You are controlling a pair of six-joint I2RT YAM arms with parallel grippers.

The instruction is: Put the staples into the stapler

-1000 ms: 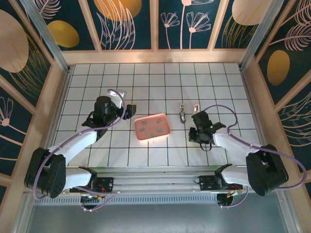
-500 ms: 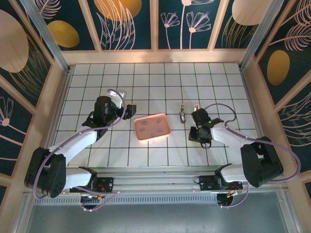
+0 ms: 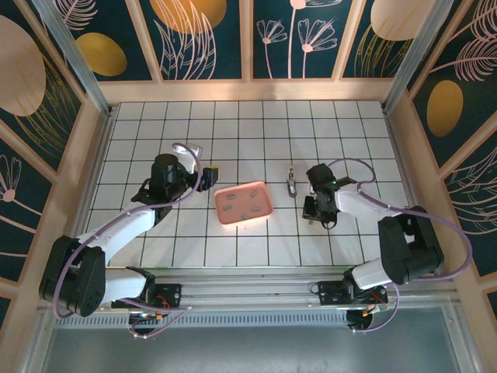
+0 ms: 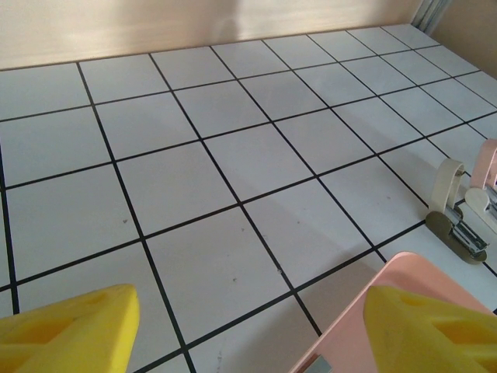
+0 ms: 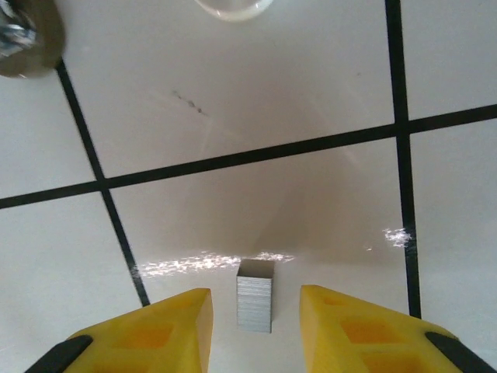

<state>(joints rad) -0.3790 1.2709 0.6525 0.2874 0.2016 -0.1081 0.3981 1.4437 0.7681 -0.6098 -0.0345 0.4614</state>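
Right gripper shifted slightly forward since earlier; jaws narrow, astride short grey metal staple strip, long axis along fingers. Left gripper wide. White gridded counter, dark floral walls.

Bright, even overhead light, soft shadows. Right wrist view: glare streaks on tiled surface, top-left corner pretty blurry.

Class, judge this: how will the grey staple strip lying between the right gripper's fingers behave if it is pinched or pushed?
The staple strip looks like a small block of thin metal layers: probably stiff and light, though it might split if squeezed hard. It lies flat on the glossy tile, so a push would likely slide it, not roll it.
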